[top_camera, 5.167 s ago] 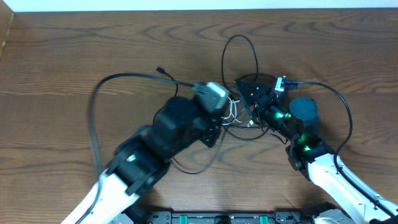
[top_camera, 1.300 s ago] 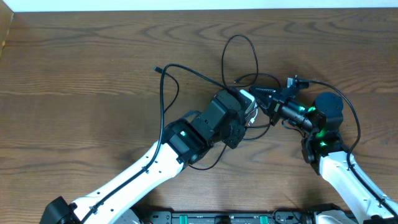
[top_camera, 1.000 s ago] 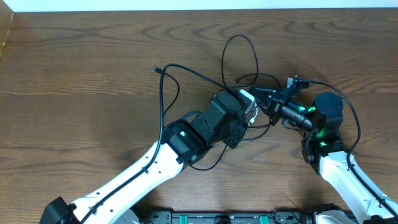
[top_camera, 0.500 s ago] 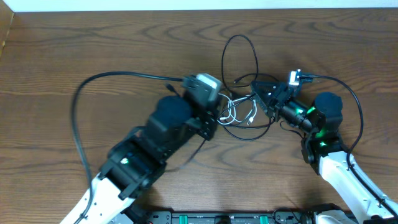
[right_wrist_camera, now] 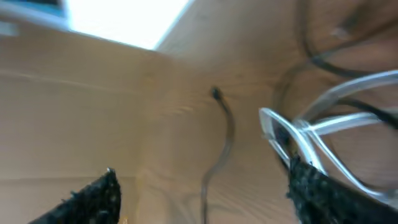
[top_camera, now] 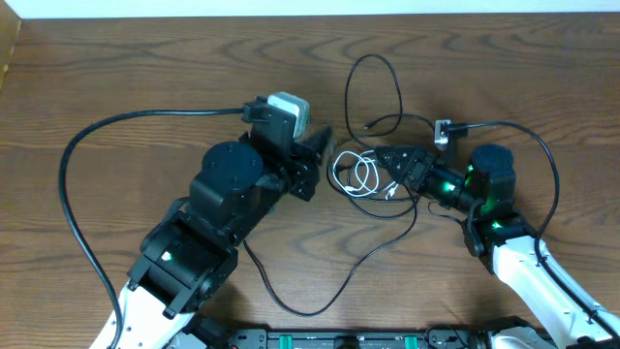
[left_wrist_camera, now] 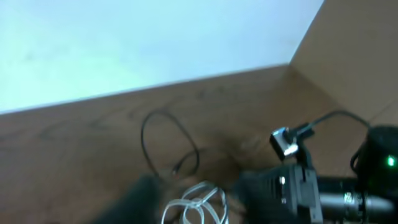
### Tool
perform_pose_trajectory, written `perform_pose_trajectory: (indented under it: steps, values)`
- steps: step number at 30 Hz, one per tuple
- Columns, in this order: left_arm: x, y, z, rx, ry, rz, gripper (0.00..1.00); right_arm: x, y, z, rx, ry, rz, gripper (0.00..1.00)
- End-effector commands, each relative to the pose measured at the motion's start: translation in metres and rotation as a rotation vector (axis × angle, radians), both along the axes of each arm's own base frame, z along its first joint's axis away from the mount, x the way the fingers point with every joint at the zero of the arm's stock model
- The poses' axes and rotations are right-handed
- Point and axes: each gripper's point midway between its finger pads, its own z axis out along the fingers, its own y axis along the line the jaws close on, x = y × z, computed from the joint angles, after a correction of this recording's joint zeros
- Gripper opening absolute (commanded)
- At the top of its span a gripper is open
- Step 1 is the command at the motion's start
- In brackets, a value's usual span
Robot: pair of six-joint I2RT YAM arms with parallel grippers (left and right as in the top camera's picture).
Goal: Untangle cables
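The white cable (top_camera: 356, 174) lies in small overlapping loops on the table, between my two grippers. The thin black cable (top_camera: 373, 89) makes a loop behind it and trails toward the front (top_camera: 334, 291), crossing the white loops. My left gripper (top_camera: 325, 163) is just left of the white loops, open and holding nothing. In the left wrist view the white cable (left_wrist_camera: 205, 194) shows between the blurred fingers (left_wrist_camera: 144, 198). My right gripper (top_camera: 386, 167) faces it from the right, wide open. In the right wrist view the white cable (right_wrist_camera: 323, 134) lies against its right finger (right_wrist_camera: 320, 190).
The left arm's thick black cable (top_camera: 87, 155) sweeps in a wide arc over the left half of the table. The right arm's cable (top_camera: 538, 160) curves at the right. A wall edge (top_camera: 291, 8) runs along the back.
Both grippers have opened. The left arm has pulled back to the left, away from the tangle. The white cable has dropped into a loose coil and the black cable now trails toward the front.
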Motion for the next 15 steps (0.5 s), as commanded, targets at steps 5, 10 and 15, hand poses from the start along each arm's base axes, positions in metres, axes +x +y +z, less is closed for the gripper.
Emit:
perform_pose_trajectory:
  steps: [5, 10, 15]
  values:
    - [-0.013, 0.019, -0.034, 0.008, 0.206, 0.096, 0.84, -0.015, -0.011, -0.037, -0.202, 0.028, 0.026, 0.99]
    - [-0.012, 0.052, -0.058, -0.072, 0.36, 0.364, 0.87, -0.018, -0.033, -0.047, -0.363, 0.044, -0.027, 0.99]
    - [-0.014, 0.059, -0.072, -0.061, 0.404, 0.416, 0.9, -0.029, -0.057, -0.065, -0.497, 0.153, -0.086, 0.99]
